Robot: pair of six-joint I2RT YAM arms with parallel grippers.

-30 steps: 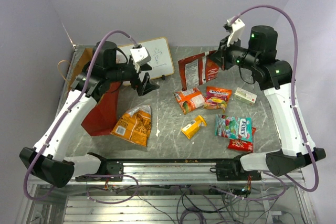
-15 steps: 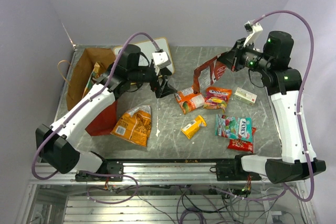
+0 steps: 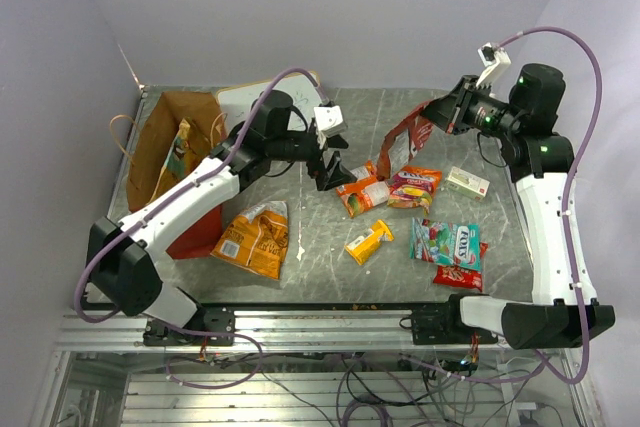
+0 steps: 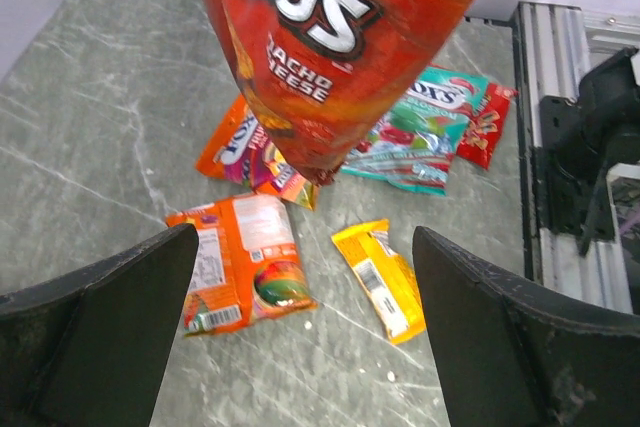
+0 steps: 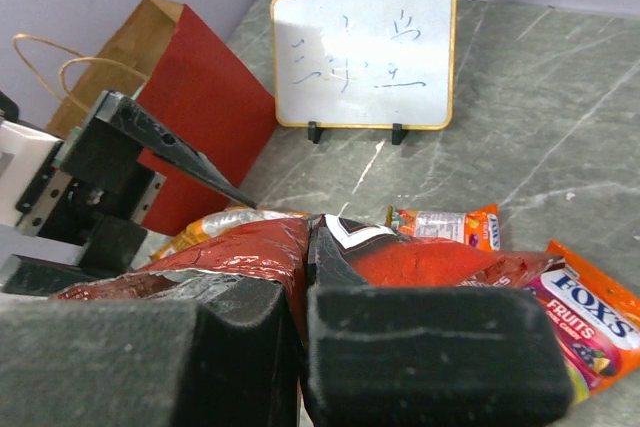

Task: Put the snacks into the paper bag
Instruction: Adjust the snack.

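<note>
The grey marble table (image 3: 300, 267) carries everything. At its far-left corner stands the red paper bag (image 3: 165, 162), its brown inside facing up. The left arm crosses in front and hides part of its red side. The whiteboard (image 5: 365, 47) is partly covered by that arm from above and reads clearly only in the right wrist view.

The red Doritos bag (image 3: 400, 142) hangs above the table, pinched at its top edge by the clamped right gripper (image 3: 455, 112). Its top is cut off in the left wrist view. The left gripper (image 3: 335, 172) is spread wide and holds nothing, just left of the hanging bag and well apart from the paper bag.

An orange chip bag (image 3: 255, 237) lies near the paper bag's base. A teal-white Fox's candy bag (image 3: 447, 240) partly covers a red pack (image 3: 462, 275). An orange packet (image 3: 360, 190), a Fox's fruits pack (image 3: 413, 185) and a yellow pack (image 3: 368, 241) lie mid-table. A small white box (image 3: 467, 182) sits right.
</note>
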